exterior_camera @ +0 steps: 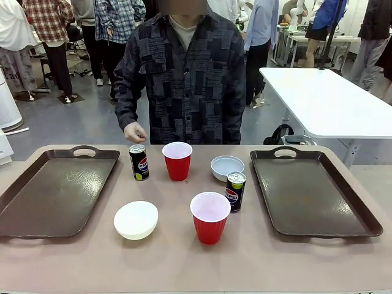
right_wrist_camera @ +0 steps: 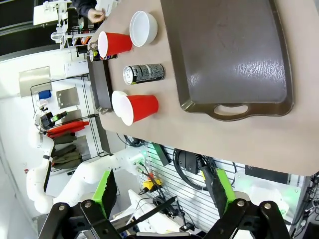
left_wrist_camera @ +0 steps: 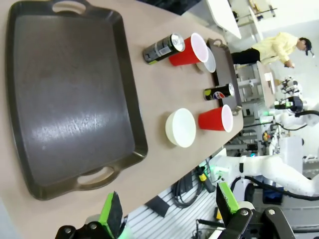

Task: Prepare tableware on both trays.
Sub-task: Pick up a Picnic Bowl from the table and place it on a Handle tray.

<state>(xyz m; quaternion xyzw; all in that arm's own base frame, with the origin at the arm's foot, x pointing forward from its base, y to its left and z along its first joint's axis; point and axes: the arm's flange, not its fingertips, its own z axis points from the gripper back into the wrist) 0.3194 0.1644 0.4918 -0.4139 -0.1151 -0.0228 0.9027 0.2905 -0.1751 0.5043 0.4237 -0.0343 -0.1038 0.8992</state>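
Cups (exterior_camera: 177, 160), bowls (exterior_camera: 136, 219), cans (exterior_camera: 139, 162) between trays (exterior_camera: 37, 208)

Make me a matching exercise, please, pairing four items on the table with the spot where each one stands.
1. white bowl
2. grey-blue bowl
3. far Pepsi can
4. near Pepsi can

A. between the near red cup and the right tray
B. between the left tray and the far red cup
C. between the left tray and the near red cup
D. between the far red cup and the right tray

Pairs: 1-C, 2-D, 3-B, 4-A.
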